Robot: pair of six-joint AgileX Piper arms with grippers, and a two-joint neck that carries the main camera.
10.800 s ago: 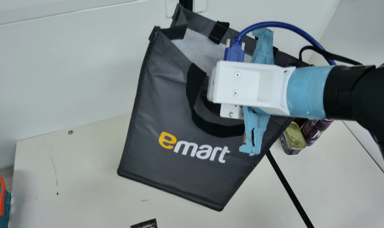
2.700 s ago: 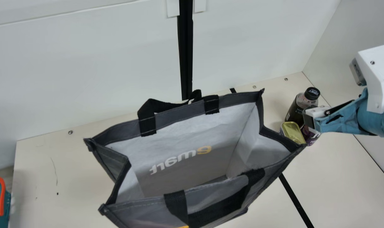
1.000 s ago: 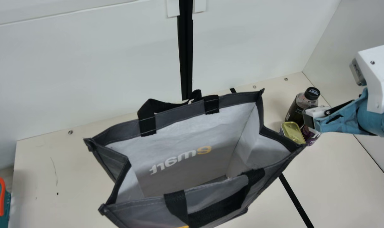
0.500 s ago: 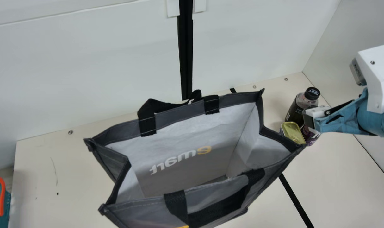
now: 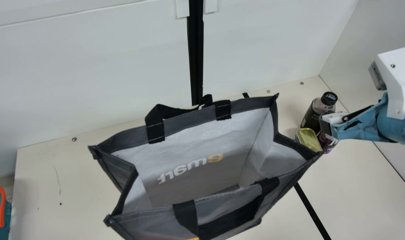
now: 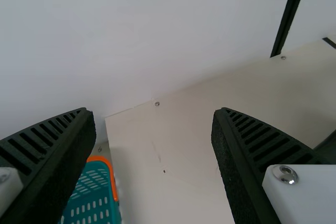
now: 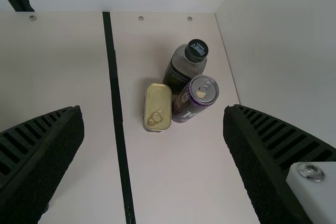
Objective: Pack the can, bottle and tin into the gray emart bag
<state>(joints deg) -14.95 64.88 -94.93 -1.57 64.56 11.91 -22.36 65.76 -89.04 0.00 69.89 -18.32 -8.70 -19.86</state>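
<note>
The gray emart bag [image 5: 124,141] stands with its mouth wide, showing the pale lining; a black handle hangs on its near side. Beyond its right corner are the gold-topped tin [image 5: 308,139], the dark bottle [image 5: 312,116] with a black cap and the purple can [image 5: 328,144], partly hidden by my right gripper [image 5: 326,126]. In the right wrist view the tin [image 7: 157,107], can [image 7: 195,99] and bottle [image 7: 184,67] stand close together, away from the spread fingers of my right gripper [image 7: 152,109]. My left gripper [image 6: 153,113] is open and empty in the left wrist view.
A teal basket [image 5: 0,213] with an orange handle is at the table's left edge. White walls [image 5: 105,66] rise behind and at the right. Bare table [image 5: 362,193] lies right of the bag, crossed by a black strip [image 5: 311,210].
Compared with the oldest picture, the right arm has moved from over the bag to the right, and the bag, then tilted back, now faces its mouth upward. The latest pictures show no visible motion.
</note>
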